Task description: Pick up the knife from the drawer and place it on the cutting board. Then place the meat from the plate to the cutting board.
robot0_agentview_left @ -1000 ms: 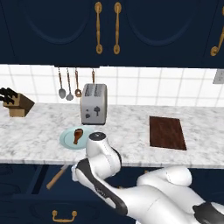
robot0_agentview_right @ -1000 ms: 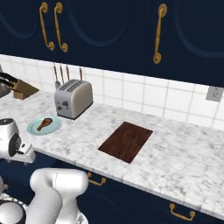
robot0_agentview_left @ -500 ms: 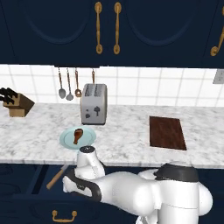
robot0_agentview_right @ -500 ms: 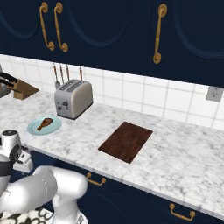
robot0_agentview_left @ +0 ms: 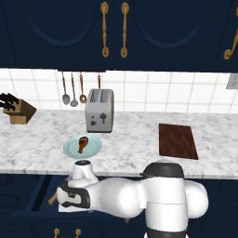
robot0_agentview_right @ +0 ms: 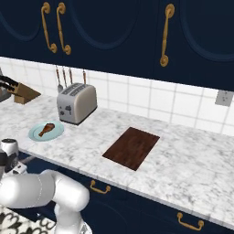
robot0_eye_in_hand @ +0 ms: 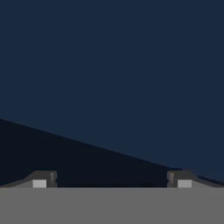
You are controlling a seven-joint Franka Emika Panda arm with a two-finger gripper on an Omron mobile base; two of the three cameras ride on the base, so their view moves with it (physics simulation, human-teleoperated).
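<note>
Reaching into the drawer (robot0_agentview_left: 28,195) with my gripper (robot0_eye_in_hand: 112,183) spread wide; the knife (robot0_agentview_left: 52,200) looks light, stiff, so I'd pinch its wooden handle.

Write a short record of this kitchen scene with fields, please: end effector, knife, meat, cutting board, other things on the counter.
end effector: open, holding nothing, facing a navy-blue surface low by the open drawer
knife: tan handle end pokes out beside the arm, in the drawer
meat: lying on the plate
cutting board: bare, on the counter, apart to the right of the plate
other things: toaster behind the plate; knife block at far left; hanging utensils on the wall
</note>
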